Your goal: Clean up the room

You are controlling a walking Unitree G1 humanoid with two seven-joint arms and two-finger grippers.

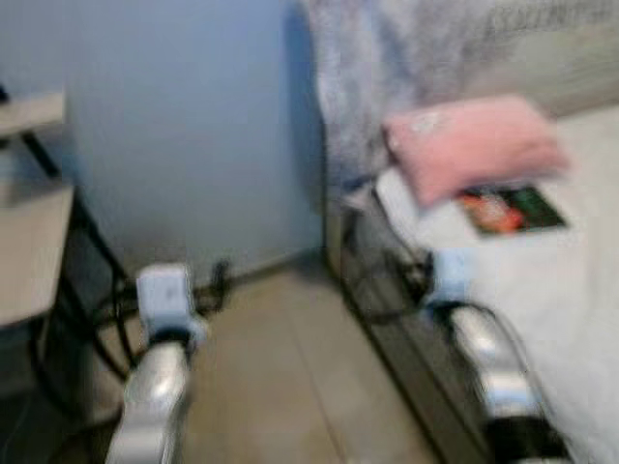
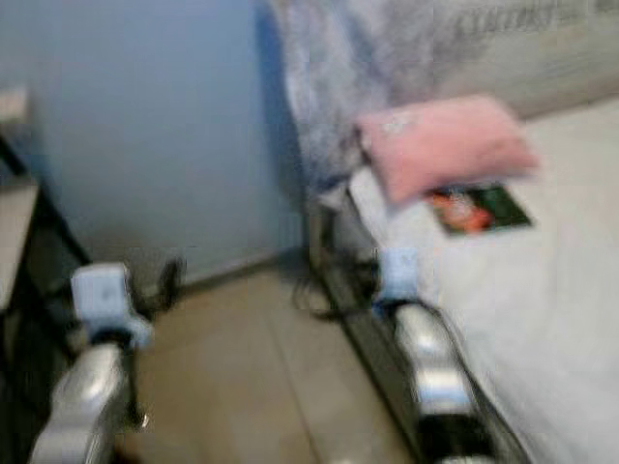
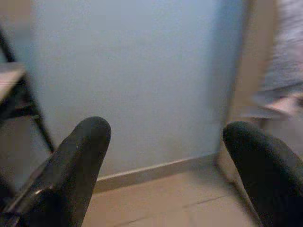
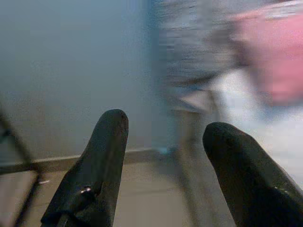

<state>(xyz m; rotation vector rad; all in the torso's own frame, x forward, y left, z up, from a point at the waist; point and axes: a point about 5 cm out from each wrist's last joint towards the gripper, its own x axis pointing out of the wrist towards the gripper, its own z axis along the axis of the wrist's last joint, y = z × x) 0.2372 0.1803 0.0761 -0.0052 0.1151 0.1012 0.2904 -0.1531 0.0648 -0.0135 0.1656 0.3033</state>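
A pink pillow (image 1: 471,143) lies on the white bed (image 1: 571,300) at the right, with a dark printed book or magazine (image 1: 510,210) just below it. A grey fuzzy blanket (image 1: 387,68) hangs at the head of the bed. My left gripper (image 3: 165,156) is open and empty, facing the blue wall above the floor. My right gripper (image 4: 163,156) is open too, empty, pointing toward the bed's corner and the pillow (image 4: 277,56). Both silver arms (image 1: 155,387) are held low in front; the picture is blurred.
A blue wall (image 1: 193,126) stands ahead, with tan floor tiles (image 1: 280,387) between it and the bed frame (image 1: 406,348). A table with black legs (image 1: 39,242) stands at the left. The floor at the base of the wall is bare.
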